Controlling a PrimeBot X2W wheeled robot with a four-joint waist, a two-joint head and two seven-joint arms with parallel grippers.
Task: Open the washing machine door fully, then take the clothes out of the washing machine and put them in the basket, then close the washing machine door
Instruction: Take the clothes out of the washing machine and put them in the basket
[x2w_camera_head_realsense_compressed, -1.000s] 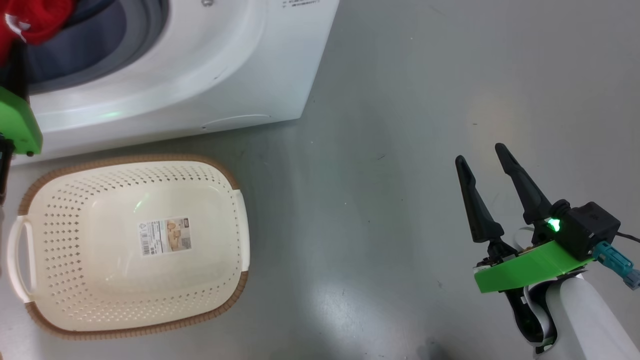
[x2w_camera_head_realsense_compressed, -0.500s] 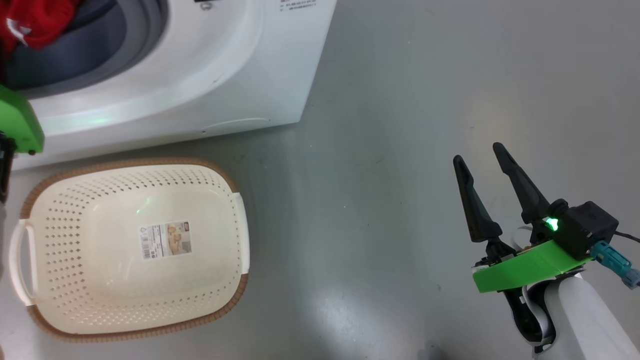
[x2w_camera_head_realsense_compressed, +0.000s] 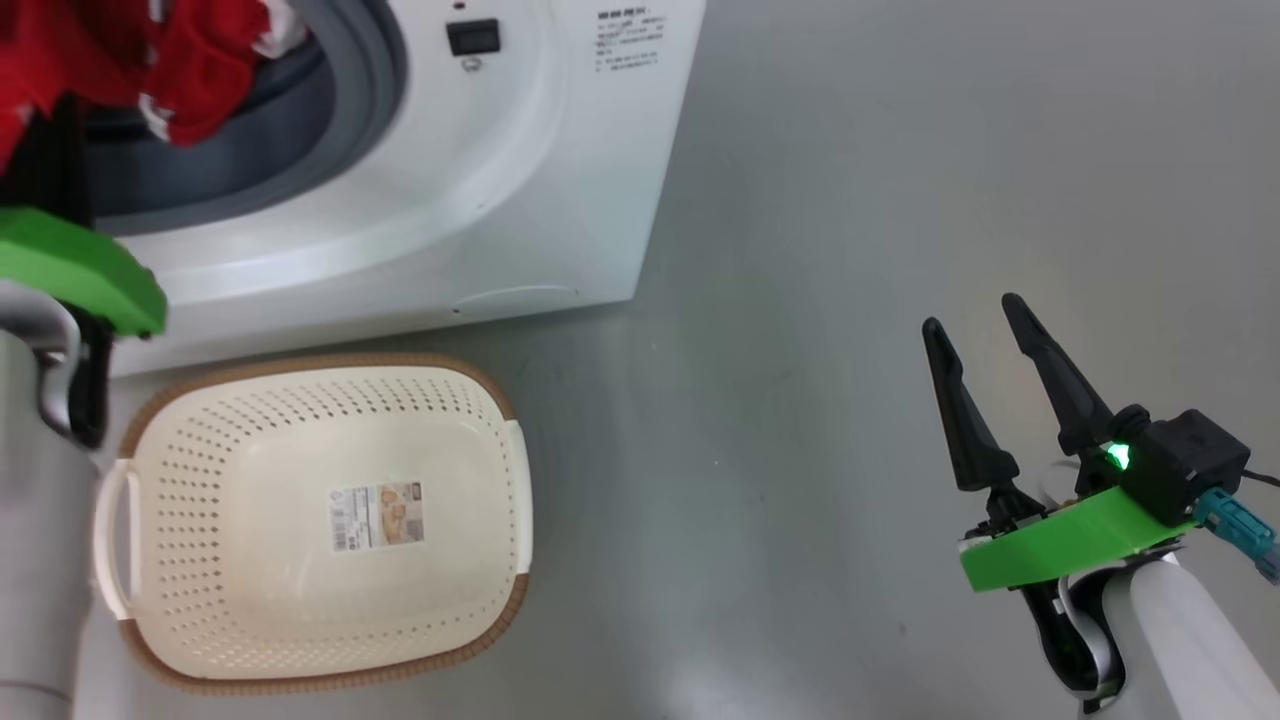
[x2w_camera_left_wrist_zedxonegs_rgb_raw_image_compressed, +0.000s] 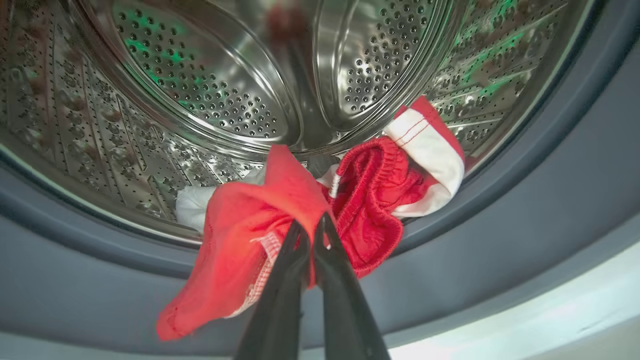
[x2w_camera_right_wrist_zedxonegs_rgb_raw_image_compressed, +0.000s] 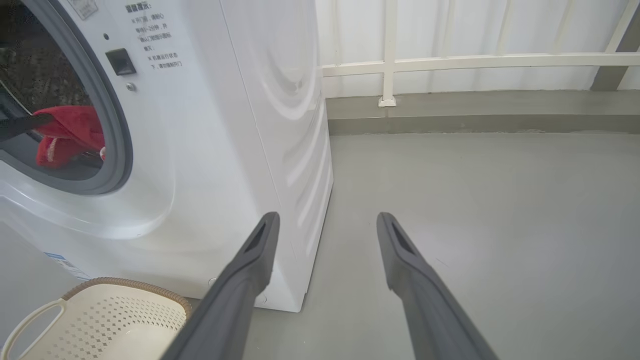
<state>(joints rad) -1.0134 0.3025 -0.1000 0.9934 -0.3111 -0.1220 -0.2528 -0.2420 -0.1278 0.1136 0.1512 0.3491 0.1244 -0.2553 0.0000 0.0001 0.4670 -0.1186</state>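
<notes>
Left end effector (x2w_camera_left_wrist_zedxonegs_rgb_raw_image_compressed: 314, 224) closed tight on bright red garments with white trim (x2w_camera_left_wrist_zedxonegs_rgb_raw_image_compressed: 372, 195), which hang across the grey rubber gasket (x2w_camera_left_wrist_zedxonegs_rgb_raw_image_compressed: 525, 210) of the big white front-loading washing machine (x2w_camera_head_realsense_compressed: 570, 170). Right end effector (x2w_camera_head_realsense_compressed: 968, 312) spread wide, holding nothing, above the grey floor (x2w_camera_head_realsense_compressed: 850, 200). Cream perforated plastic basket (x2w_camera_head_realsense_compressed: 250, 520) on the floor just before the machine.

My right gripper (x2w_camera_head_realsense_compressed: 971, 312) has two long, tapering black fingers (x2w_camera_head_realsense_compressed: 960, 420). Behind them sit a green plate (x2w_camera_head_realsense_compressed: 1070, 540), a black box (x2w_camera_head_realsense_compressed: 1195, 455) with a green light (x2w_camera_head_realsense_compressed: 1117, 458) and a teal plug (x2w_camera_head_realsense_compressed: 1235, 520); my forearm (x2w_camera_head_realsense_compressed: 1180, 640) is pale grey.
</notes>
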